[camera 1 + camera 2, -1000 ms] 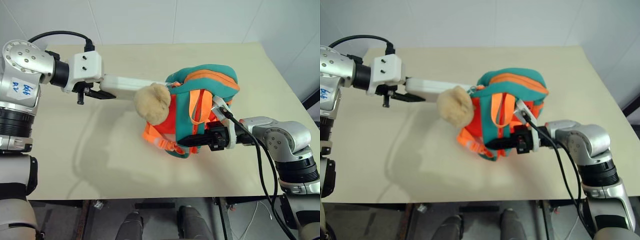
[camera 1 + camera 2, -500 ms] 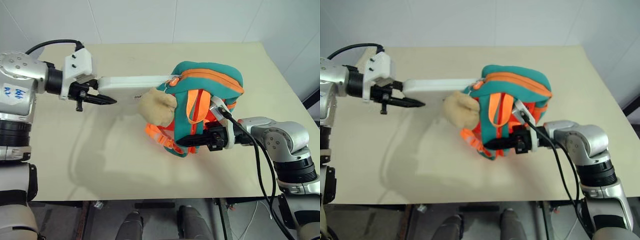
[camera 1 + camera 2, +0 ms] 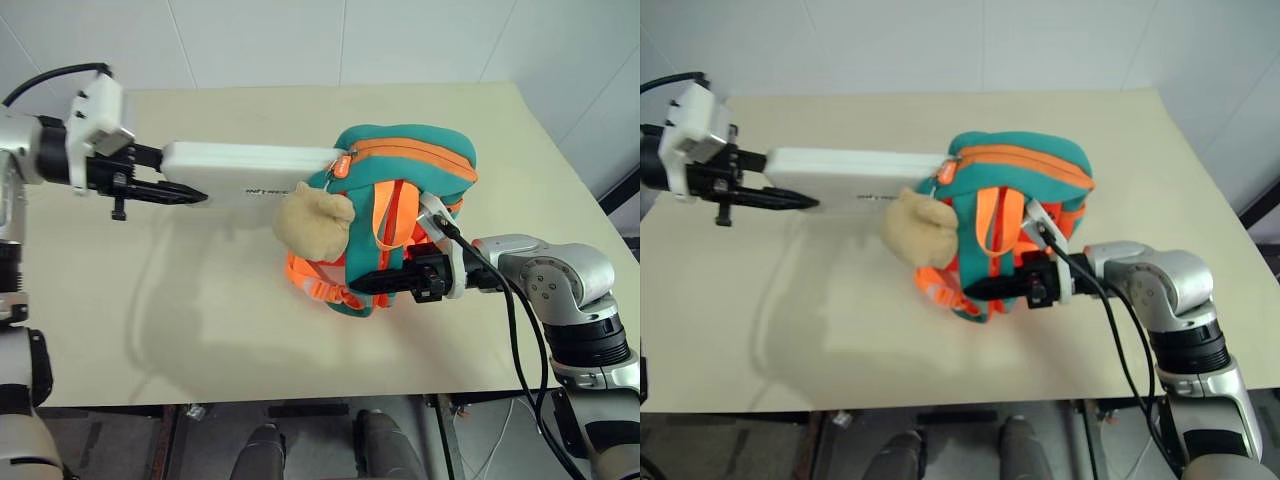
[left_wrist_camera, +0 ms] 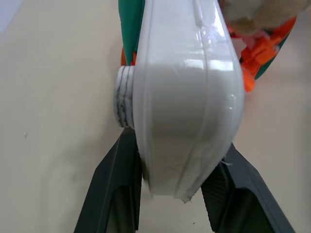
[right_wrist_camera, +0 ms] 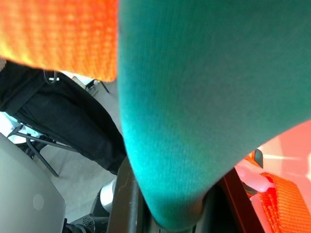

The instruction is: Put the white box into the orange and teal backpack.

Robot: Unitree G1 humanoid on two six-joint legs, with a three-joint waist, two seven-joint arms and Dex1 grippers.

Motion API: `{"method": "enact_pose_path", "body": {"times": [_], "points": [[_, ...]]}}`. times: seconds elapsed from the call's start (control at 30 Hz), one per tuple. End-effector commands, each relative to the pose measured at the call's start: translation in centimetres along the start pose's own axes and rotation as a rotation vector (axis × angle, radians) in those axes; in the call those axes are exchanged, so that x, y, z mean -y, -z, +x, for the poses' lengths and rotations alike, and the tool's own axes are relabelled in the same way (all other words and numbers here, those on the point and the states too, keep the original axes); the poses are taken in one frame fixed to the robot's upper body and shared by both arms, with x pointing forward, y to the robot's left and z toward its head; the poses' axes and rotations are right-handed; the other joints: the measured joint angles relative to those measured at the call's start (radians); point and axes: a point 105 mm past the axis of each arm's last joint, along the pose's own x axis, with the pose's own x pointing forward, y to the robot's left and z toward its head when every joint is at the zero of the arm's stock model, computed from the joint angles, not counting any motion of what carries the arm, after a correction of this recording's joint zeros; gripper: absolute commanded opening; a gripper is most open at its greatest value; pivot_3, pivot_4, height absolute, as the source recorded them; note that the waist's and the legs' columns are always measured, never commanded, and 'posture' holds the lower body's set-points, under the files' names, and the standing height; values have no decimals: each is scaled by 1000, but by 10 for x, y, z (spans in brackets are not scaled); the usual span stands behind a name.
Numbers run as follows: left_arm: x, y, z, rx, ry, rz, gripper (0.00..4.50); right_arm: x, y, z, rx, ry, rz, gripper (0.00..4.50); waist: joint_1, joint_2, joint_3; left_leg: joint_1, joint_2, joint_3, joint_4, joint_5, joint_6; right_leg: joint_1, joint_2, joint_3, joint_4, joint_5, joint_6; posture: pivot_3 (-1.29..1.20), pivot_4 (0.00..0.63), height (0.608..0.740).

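Left end effector (image 3: 165, 190) pinches white box (image 3: 250, 172) end, box level above table (image 3: 200, 330), far end inside orange and teal backpack (image 3: 405, 165). Right end effector (image 3: 385, 283) clamps teal strap (image 3: 368, 235).

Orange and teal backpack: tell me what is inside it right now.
One end of the flat white plastic box enters the small orange and teal backpack at its zip opening. The left gripper holds the other end outside. The fabric hides how deep it goes.
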Motion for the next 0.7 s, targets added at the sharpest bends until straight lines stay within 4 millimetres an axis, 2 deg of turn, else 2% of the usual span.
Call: {"method": "enact_pose_path", "body": {"times": [0.03,0.2,0.47,0.57,0.7], "points": [[11,-21,-19,96,87,3,1327,-7,-1,4,-2,-41,-13,204,2,0,0,0,0,0,0,0,0,0,0,0,0,0,0,0,150,740],[22,-30,-17,165,154,-61,1327,-7,-1,4,-3,-42,-14,204,3,0,0,0,0,0,1,0,0,0,0,0,0,0,0,0,150,740],[34,-13,-7,76,225,-106,1327,-7,-2,5,-4,-41,-16,204,2,0,0,0,0,0,0,0,0,0,0,0,0,0,0,0,150,740],[36,0,-1,8,242,-100,1327,-7,-2,5,-3,-39,-18,204,1,0,0,0,0,0,1,0,0,0,0,0,0,0,0,0,150,740],[39,34,-1,-201,252,-93,1327,-7,-2,5,1,-34,-17,204,1,0,0,1,0,0,1,0,0,0,1,0,0,0,0,0,150,740]]}}
